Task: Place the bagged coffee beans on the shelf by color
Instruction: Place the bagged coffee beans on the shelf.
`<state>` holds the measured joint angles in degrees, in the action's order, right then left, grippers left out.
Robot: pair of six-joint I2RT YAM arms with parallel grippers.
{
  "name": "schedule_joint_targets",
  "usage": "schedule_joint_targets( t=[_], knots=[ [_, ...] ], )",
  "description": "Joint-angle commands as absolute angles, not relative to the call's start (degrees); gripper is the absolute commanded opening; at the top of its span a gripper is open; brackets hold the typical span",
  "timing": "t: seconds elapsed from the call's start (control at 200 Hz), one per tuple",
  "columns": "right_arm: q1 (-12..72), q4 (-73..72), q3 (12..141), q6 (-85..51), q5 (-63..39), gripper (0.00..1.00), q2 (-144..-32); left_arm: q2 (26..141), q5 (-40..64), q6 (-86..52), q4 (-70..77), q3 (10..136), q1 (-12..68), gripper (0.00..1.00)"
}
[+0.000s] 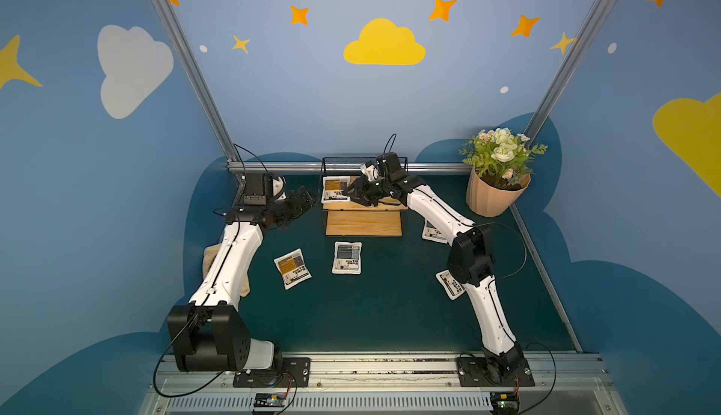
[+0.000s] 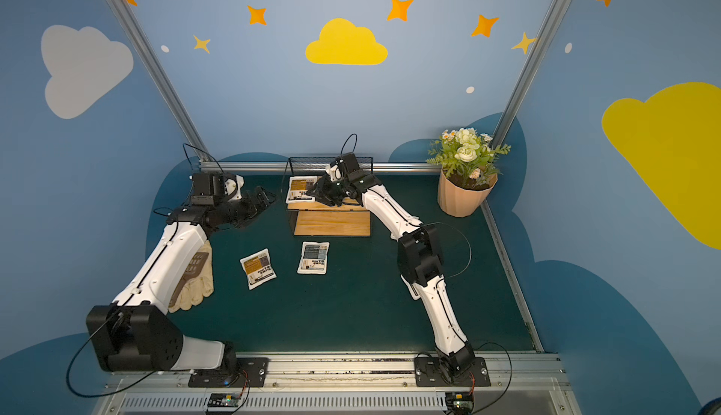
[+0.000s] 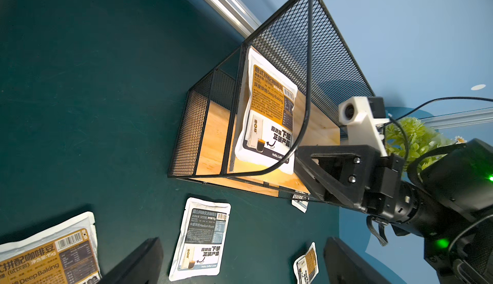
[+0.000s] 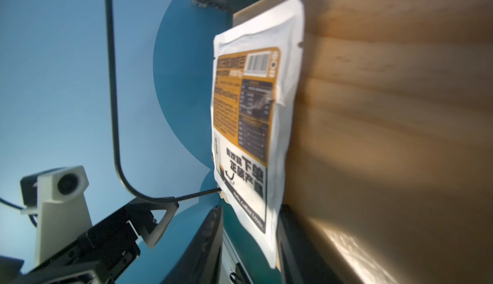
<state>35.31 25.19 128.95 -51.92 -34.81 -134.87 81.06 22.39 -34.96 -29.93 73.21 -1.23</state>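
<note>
Black and wide open, your left gripper (image 1: 307, 199) waits beside the shelf (image 1: 363, 223), likely to keep clear. An orange pouch (image 1: 292, 268) and a grey pouch (image 1: 347, 257) lie unsorted on the mat. The shelved pouch (image 1: 334, 190), also orange, lies flat on the top board (image 3: 322, 127), which probably claims that tier for orange. Your right gripper (image 1: 353, 195) straddles its edge with the jaws parted, seemingly not pinching. A fourth pouch (image 1: 431, 231) and a fifth pouch (image 1: 451, 285) peek from under the right arm.

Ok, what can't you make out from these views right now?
- Pouch beside the shelf: label colour hidden by the right arm in a top view.
- Right pincer: contact with the orange pouch blurred, right wrist view.
- Tan cloth: partly under the left arm, both top views.
</note>
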Motion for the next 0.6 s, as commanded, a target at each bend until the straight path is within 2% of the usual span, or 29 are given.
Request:
schedule_joint_targets(
  t=[0.0,0.235,0.425,0.596],
  knots=[
    [35.02,26.37,127.29,-50.72,-33.67,0.52,-131.40,80.71,23.56,-35.10,-29.27,72.69,-1.41,1.00],
    [35.45,24.81,122.10,-49.57,-32.05,0.83,-124.60,78.95,24.78,-35.09,-29.28,72.38,-1.49,1.00],
    [36.25,18.18,110.38,-51.47,-32.39,0.85,-113.17,75.31,27.27,-35.74,-29.01,70.19,-0.76,1.00],
    [36.24,13.62,94.45,-53.13,-30.55,0.87,-99.80,70.92,26.69,-35.51,-28.93,66.31,3.74,1.00]
  ],
)
